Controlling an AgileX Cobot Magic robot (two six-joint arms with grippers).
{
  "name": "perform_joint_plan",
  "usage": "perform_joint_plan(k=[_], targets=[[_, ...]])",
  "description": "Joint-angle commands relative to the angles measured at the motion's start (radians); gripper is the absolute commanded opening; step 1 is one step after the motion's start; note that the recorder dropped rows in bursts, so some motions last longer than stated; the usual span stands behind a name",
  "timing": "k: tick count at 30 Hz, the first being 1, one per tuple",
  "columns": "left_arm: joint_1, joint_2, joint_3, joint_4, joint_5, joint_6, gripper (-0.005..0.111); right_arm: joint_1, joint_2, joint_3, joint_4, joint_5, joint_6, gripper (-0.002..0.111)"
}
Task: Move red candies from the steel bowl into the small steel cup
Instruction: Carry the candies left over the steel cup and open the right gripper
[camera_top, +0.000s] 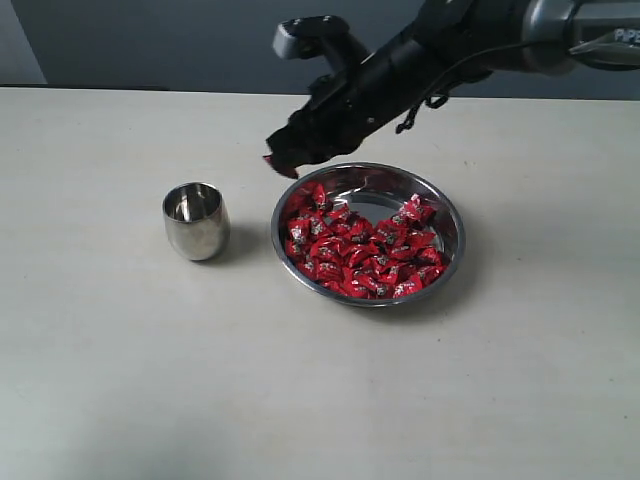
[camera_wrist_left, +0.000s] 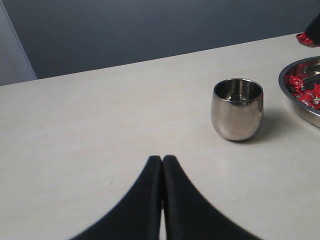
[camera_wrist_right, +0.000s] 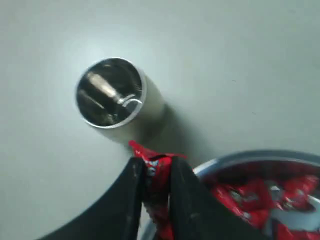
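Note:
The wide steel bowl (camera_top: 455, 225) sits right of centre, filled with several red candies (camera_top: 360, 250). The small steel cup (camera_top: 195, 220) stands upright to its left and looks empty. My right gripper (camera_top: 280, 162) hangs above the bowl's far left rim, shut on one red candy (camera_wrist_right: 156, 172), whose wrapper pokes out past the fingertips. In the right wrist view the cup (camera_wrist_right: 111, 92) lies just beyond the held candy and the bowl (camera_wrist_right: 240, 161) beside it. My left gripper (camera_wrist_left: 162, 160) is shut on nothing, high over the table, some way short of the cup (camera_wrist_left: 237, 109).
The pale tabletop (camera_top: 120, 370) carries only the cup and bowl. A dark wall runs behind the table's far edge (camera_top: 150, 88). The right arm (camera_top: 430, 55) reaches in from the upper right across the bowl.

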Motion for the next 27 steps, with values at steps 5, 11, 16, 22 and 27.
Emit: perform_joint_plan(k=[5, 11, 16, 22, 27], targets=[[-0.01, -0.004, -0.001, 0.0, -0.007, -0.006, 0.0, 0.167, 0.012, -0.058, -0.005, -0.254, -0.034, -0.001], [-0.01, -0.004, -0.001, 0.0, -0.007, -0.006, 0.0, 0.178, 0.12, -0.212, -0.005, -0.175, 0.029, -0.001], [-0.01, -0.004, -0.001, 0.0, -0.007, -0.006, 0.0, 0.181, 0.191, -0.263, -0.013, -0.11, 0.06, -0.001], [-0.01, -0.004, -0.001, 0.0, -0.007, -0.006, 0.0, 0.181, 0.221, -0.263, -0.139, -0.11, 0.13, -0.001], [-0.01, -0.004, -0.001, 0.0, -0.007, -0.006, 0.0, 0.181, 0.222, -0.263, -0.143, -0.086, 0.132, 0.007]])
